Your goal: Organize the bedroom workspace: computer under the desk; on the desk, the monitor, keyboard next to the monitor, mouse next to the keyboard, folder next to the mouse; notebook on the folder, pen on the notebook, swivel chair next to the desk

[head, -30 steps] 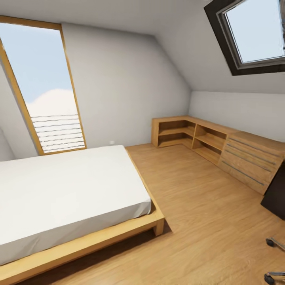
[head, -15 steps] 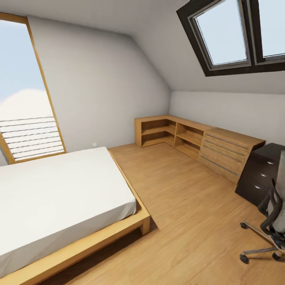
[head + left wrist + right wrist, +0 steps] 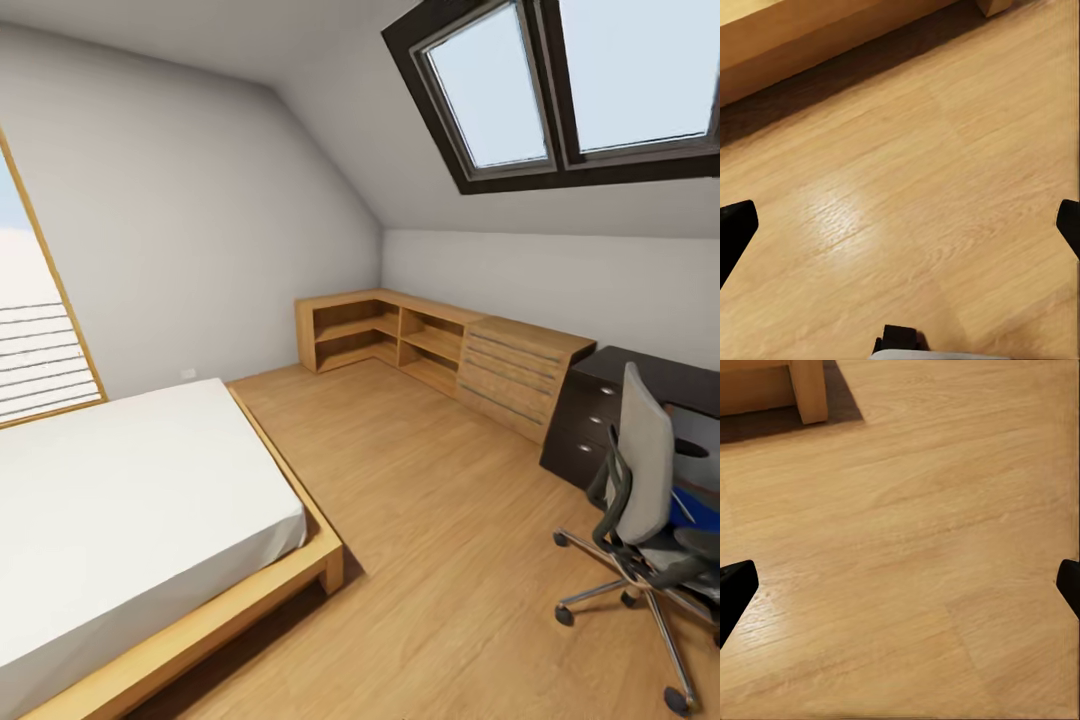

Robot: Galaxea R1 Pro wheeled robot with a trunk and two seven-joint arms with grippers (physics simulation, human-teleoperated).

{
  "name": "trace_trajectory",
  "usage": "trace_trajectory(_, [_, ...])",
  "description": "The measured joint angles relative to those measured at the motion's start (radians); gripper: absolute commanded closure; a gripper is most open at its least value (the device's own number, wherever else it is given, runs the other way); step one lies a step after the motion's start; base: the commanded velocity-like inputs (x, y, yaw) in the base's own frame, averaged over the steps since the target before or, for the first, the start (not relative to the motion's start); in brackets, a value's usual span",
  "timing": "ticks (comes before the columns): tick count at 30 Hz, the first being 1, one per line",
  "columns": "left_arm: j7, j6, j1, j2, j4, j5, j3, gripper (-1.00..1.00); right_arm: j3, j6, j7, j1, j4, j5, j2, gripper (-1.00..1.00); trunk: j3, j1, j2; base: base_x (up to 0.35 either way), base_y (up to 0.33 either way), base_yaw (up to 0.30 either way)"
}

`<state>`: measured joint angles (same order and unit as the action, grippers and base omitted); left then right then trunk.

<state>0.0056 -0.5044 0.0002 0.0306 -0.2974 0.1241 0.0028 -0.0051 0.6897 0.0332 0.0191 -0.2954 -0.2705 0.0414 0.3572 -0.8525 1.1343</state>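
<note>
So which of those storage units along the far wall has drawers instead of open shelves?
The light wooden cabinet beside the black drawer unit of the desk. Its front shows stacked drawer fronts, while the corner units further left are open shelves.

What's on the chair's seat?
Something blue, likely the folder, lies on the chair. The backrest and armrest cover most of it, so anything else there is hidden.

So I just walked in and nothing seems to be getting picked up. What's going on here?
Nothing is being handled yet. Both grippers, left and right, hang open and empty over the wooden floor. Ahead are the bed and, at right, the swivel chair with the blue folder on its seat, beside the desk.
</note>
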Motion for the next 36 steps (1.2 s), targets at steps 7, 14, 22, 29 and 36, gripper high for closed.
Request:
trace_trajectory(7, [0.000, 0.000, 0.000, 0.000, 0.000, 0.000, 0.000, -1.00, 0.001, -0.001, -0.001, 0.000, 0.003, -0.002, 0.000, -1.00, 0.001, 0.000, 0.000, 0.000, 0.000, -0.282])
trace_trajectory(14, [0.000, 0.000, 0.000, 0.000, 0.000, 0.000, 0.000, -1.00, 0.003, -0.001, -0.001, 0.000, 0.003, -0.002, 0.000, -1.00, 0.006, 0.000, 0.000, 0.000, 0.000, -0.244])
trace_trajectory(22, [0.000, 0.000, 0.000, 0.000, 0.000, 0.000, 0.000, -1.00, 0.004, 0.000, -0.001, 0.000, 0.003, -0.002, 0.005, -1.00, 0.010, 0.000, 0.000, 0.000, 0.000, -0.181])
trace_trajectory(29, [0.000, 0.000, 0.000, 0.000, 0.000, 0.000, 0.000, -1.00, 0.006, 0.001, -0.001, 0.000, 0.007, -0.003, 0.005, -1.00, 0.010, 0.000, 0.000, 0.000, 0.000, -0.193])
trace_trajectory(36, [0.000, 0.000, 0.000, 0.000, 0.000, 0.000, 0.000, -1.00, 0.007, 0.006, -0.001, 0.000, 0.005, -0.002, 0.005, -1.00, 0.010, 0.000, 0.000, 0.000, 0.000, -0.252])
